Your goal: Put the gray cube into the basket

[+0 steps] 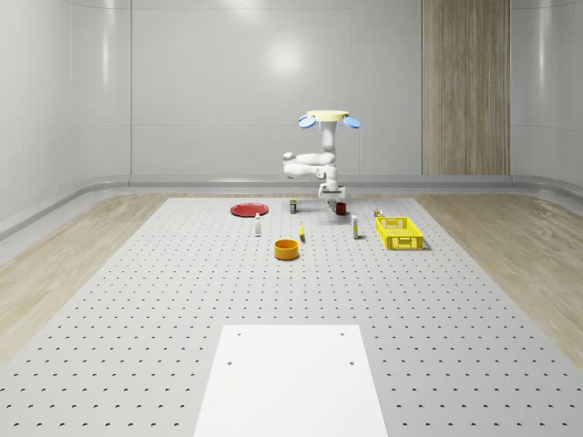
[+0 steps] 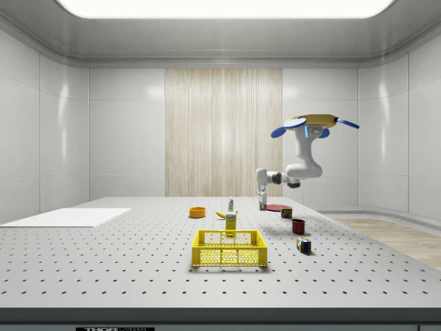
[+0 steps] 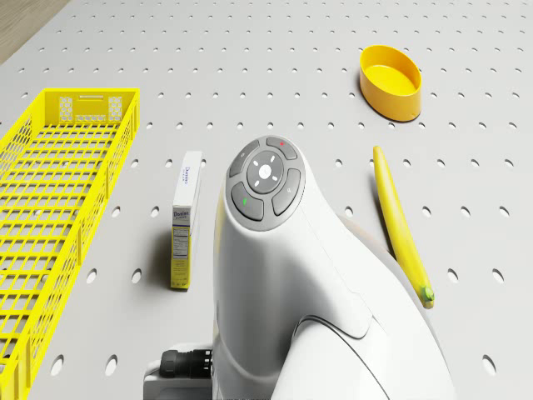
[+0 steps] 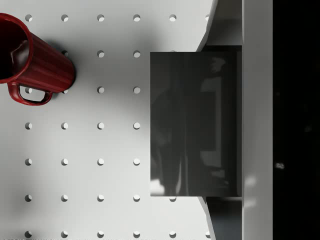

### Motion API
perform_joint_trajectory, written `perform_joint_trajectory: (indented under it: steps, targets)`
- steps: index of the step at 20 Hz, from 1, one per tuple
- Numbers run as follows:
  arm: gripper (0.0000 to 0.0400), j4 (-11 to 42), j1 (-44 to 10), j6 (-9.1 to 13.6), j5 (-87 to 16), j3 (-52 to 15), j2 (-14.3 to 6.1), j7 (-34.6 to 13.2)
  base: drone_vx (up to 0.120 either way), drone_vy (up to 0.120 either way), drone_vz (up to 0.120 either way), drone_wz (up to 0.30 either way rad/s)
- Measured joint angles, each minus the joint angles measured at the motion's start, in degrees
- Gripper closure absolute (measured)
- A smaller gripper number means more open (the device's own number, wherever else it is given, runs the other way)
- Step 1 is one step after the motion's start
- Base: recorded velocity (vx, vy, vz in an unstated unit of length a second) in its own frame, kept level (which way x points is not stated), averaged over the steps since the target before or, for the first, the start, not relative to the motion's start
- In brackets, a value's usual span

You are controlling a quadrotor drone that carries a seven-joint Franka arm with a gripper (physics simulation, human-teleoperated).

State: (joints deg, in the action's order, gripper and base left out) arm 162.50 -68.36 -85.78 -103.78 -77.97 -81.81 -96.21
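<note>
Hovering above the far part of the perforated table [image 1: 164, 300] in the whole-scene view, the drone [image 1: 329, 117] hangs its arm down, the gripper [image 1: 330, 190] just beside a red mug [image 1: 341, 208] and left of the yellow basket [image 1: 399, 233]. From the side, the gripper [image 2: 262, 201] is low, near the table, with the basket [image 2: 229, 249] well apart, nearer the camera. Looking from the drone, the arm covers the middle, with the basket [image 3: 50, 225], a small carton [image 3: 185, 218], a banana [image 3: 401, 223] and a yellow bowl [image 3: 391, 81] around it. At the wrist, the gray cube [image 4: 195, 124] lies pressed against one pale finger [image 4: 257, 120]; whether the jaws clamp it cannot be told. It looks rigid, glossy, probably slippery: best pinched across flat opposite faces.
</note>
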Motion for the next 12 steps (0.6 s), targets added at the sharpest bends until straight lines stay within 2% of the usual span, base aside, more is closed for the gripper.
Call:
perform_joint_trajectory:
  steps: [1,4,12]
  targets:
    - [0.0150,0.00,-0.03,-0.12,0.09,-0.05,-0.14,-0.03,0.040,0.120,0.120,0.000]
    - [0.0150,-0.01,-0.13,-0.49,0.32,-0.17,-0.56,-0.12,0.120,0.120,0.120,0.000]
    - [0.0150,-0.06,-0.37,-1.46,0.82,-0.36,-1.63,-0.32,0.120,0.120,0.005,0.000]
